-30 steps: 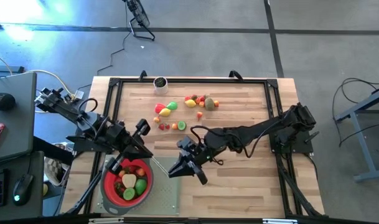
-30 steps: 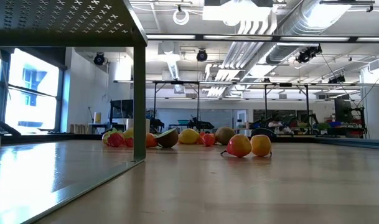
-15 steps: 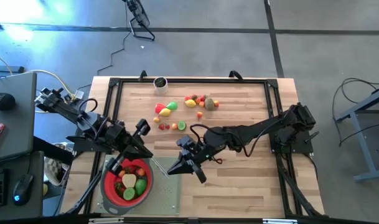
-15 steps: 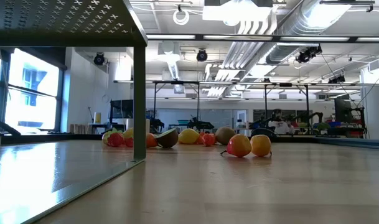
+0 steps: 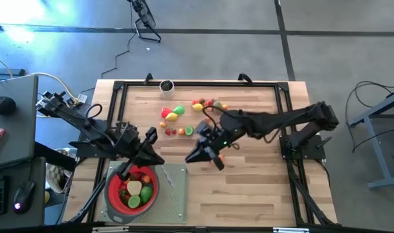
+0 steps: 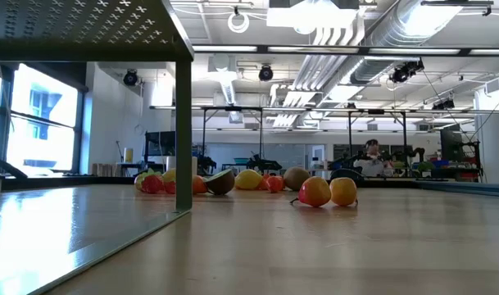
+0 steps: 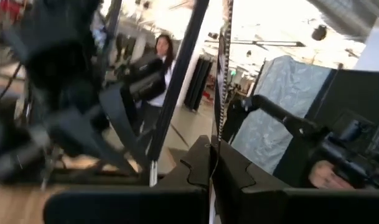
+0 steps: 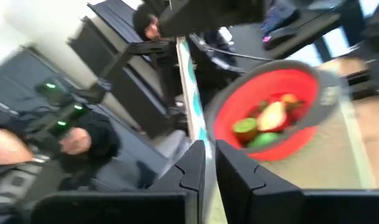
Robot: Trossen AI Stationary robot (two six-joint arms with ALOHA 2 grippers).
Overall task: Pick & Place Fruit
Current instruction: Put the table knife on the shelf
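Red strainer (image 5: pixel 132 192) holds fruit (image 5: pixel 134 189); right pincer (image 5: pixel 198 157) nearby, closed.

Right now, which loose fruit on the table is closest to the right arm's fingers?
The small green fruit, last in the short row with the little red ones. It lies just beside the right gripper; the other fruit piles sit farther toward the table's back edge.

Bright ceiling lights glare in the low view; both wrist views motion-blurred.
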